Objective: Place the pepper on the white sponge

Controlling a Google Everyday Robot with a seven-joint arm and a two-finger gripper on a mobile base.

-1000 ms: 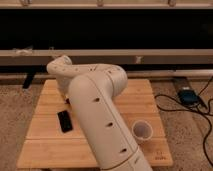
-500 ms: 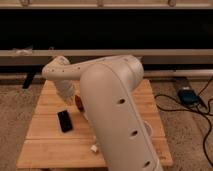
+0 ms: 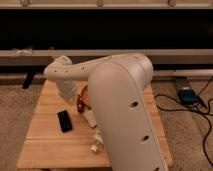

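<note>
My white arm fills the middle of the camera view and hides much of the wooden table. The gripper hangs low over the table's middle, left of the elbow. A small dark red pepper shows at the gripper's tip; I cannot tell if it is held. Right below it lies an off-white block, the white sponge, partly hidden by the arm. The pepper is just above and left of the sponge, close to it.
An orange plate peeks out behind the gripper. A flat black phone lies left of the sponge. Small white pieces lie near the front. A blue device with cables sits on the carpet at right.
The arm has swung to the right and now covers more of the table, hiding the white cup at the right. The gripper has moved up.
</note>
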